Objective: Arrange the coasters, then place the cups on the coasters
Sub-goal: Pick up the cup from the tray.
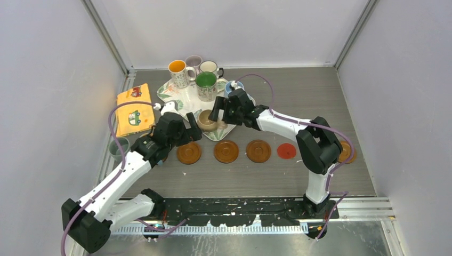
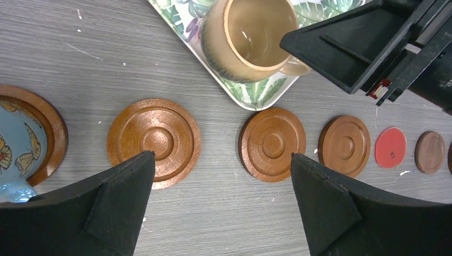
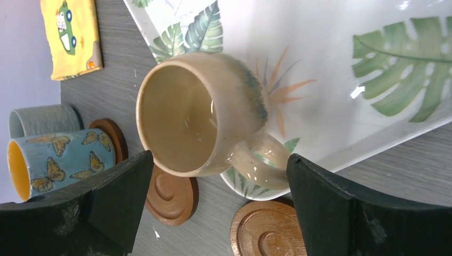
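At the far left of the worktop (image 1: 320,176) lies a yellow cloth with cars (image 1: 132,109). Nearer, at the left edge, stands a grey mug (image 1: 118,149). Just right of it a light blue butterfly mug (image 2: 13,149) sits on a wooden coaster (image 2: 53,133); in the top view both are hidden under the left arm (image 1: 122,176).

The left gripper (image 2: 222,157) hovers over the near row of coasters, fingers spread wide and nothing between them.

Behind it lies the leaf-patterned tray (image 1: 184,97). At its far side stand an orange-inside patterned mug (image 1: 178,72), a mauve mug (image 1: 193,62), a cream mug (image 1: 210,68) and a green-inside mug (image 1: 206,85). The tan mug (image 1: 207,120) stands upright on the tray's near corner. The right gripper (image 3: 219,157) is spread wide close by the tan mug. Whether a finger touches the mug cannot be told. Just beyond that gripper a light blue mug (image 1: 234,85) peeks out.

The near row runs rightward and is bare:
- the first ringed coaster (image 1: 188,152)
- the second ringed coaster (image 1: 226,151)
- the third ringed coaster (image 1: 258,151)
- a thin red coaster (image 1: 286,151)
- a dark brown coaster (image 2: 429,152)
- an end coaster (image 1: 346,152), seemingly orange-brown and partly behind the right arm (image 1: 317,146)
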### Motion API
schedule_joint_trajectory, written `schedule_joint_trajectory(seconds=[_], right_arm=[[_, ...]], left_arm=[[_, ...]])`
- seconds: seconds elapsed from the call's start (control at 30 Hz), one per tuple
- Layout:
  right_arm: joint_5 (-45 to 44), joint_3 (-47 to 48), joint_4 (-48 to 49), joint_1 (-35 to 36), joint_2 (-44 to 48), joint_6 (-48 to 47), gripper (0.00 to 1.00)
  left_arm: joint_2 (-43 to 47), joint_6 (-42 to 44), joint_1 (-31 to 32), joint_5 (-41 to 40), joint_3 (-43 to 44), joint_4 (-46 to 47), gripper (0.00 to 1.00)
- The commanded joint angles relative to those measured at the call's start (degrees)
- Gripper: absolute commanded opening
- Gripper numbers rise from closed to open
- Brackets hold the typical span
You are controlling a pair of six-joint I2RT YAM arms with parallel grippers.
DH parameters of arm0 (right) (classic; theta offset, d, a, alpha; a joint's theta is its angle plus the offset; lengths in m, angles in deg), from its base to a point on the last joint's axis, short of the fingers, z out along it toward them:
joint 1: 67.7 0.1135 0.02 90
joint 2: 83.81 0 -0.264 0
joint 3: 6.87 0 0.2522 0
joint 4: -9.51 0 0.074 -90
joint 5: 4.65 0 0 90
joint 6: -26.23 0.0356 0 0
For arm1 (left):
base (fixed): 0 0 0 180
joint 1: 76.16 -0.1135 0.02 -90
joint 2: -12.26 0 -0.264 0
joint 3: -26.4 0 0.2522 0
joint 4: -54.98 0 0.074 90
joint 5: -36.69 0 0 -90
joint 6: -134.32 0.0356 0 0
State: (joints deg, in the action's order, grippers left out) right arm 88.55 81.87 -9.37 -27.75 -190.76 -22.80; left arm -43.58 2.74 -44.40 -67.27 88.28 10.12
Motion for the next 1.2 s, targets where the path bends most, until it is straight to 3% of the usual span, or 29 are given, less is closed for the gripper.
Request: schedule_joint_trajectory(seconds=[0.0, 0.43, 0.77, 1.17], right_arm=[[-0.8, -0.21, 1.76, 2.45, 2.88, 0.94, 1.0], [-2.89, 2.58, 1.19, 8.19, 1.0, 2.78, 1.0], [-5.77, 9.6, -1.75, 8.65, -3.1, 4.38, 1.0], [-12.67, 8.48, -11.19, 7.86, 4.82, 3.78, 1.0]], left_arm=[[2.47, -0.78, 0.14, -1.32, -0.33, -0.04, 1.0], [5.07, -1.22, 0.13, -2.9, -0.92, -1.98, 1.0], [4.76, -1.46, 0.14, -2.79, -1.48, -1.87, 1.0], [-2.3, -4.65, 1.38, -1.57, -1.55, 3.58, 1.0]])
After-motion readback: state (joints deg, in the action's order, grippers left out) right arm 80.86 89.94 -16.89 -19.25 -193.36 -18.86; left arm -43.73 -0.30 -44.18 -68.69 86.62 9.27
